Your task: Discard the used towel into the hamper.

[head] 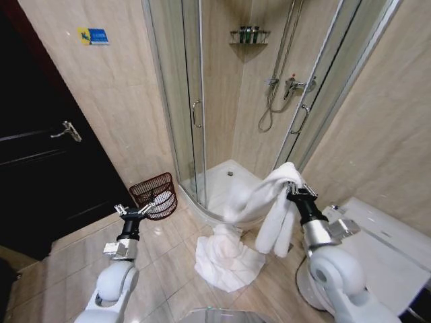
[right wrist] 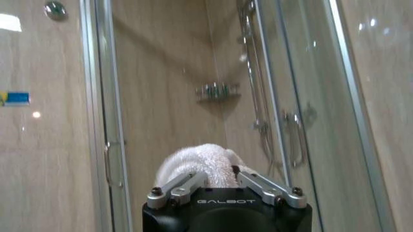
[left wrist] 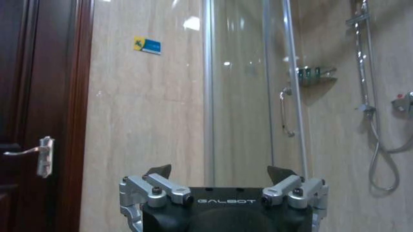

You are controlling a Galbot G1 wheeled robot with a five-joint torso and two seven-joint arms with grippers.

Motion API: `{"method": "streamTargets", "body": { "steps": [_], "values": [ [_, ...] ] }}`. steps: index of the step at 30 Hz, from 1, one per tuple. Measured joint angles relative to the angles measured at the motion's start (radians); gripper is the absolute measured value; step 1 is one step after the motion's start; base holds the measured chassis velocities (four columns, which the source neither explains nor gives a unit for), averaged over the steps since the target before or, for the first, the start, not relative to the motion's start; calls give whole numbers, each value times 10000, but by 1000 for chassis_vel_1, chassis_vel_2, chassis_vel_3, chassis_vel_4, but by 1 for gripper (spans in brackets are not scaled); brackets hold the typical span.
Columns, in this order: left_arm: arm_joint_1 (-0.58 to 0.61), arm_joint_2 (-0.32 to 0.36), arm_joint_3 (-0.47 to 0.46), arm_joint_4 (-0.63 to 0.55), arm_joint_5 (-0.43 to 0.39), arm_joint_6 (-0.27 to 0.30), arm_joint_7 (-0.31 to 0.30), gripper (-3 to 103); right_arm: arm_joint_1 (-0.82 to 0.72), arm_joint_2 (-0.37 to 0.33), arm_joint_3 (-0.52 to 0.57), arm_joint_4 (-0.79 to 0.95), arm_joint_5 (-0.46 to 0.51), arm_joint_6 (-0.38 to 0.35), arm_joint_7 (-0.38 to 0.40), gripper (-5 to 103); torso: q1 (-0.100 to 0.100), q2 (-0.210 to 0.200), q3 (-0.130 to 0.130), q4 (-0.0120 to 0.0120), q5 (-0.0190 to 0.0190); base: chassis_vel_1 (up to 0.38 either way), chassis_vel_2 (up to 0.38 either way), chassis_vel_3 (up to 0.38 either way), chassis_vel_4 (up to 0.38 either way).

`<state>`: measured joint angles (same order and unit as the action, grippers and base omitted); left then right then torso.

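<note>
white terry, the towel (head: 259, 202) is lifted and pinched between the closed fingers of the right gripper (head: 301, 190), its tail drooping to the floor below them. not yet dropped: the hamper (head: 155, 194) stands well off to their left, just beyond the left gripper (head: 134, 210), whose fingers are spread, empty.

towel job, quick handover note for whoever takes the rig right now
Right gripper: shut on the towel, held up by the shower tray; the towel's lower end trails to the floor.
Left gripper: jaws open, holding nothing, raised just in front of the hamper.
Hamper: on the floor by the glass door.
Done: towel gripped.
Left: carry it over and drop it in the hamper.
</note>
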<state>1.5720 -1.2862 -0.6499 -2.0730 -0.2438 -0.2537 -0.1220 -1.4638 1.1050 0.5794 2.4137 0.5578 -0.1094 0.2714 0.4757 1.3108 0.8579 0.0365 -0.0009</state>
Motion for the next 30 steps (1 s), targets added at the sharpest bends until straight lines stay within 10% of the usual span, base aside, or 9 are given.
{"method": "streamTargets", "body": {
  "steps": [30],
  "values": [
    [89,5,40,1,46,37,13,100,-738,-87,1003,848,-453,-291,-141,8,3,-1,3,1,11,9,6,-4,-11]
  ]
}}
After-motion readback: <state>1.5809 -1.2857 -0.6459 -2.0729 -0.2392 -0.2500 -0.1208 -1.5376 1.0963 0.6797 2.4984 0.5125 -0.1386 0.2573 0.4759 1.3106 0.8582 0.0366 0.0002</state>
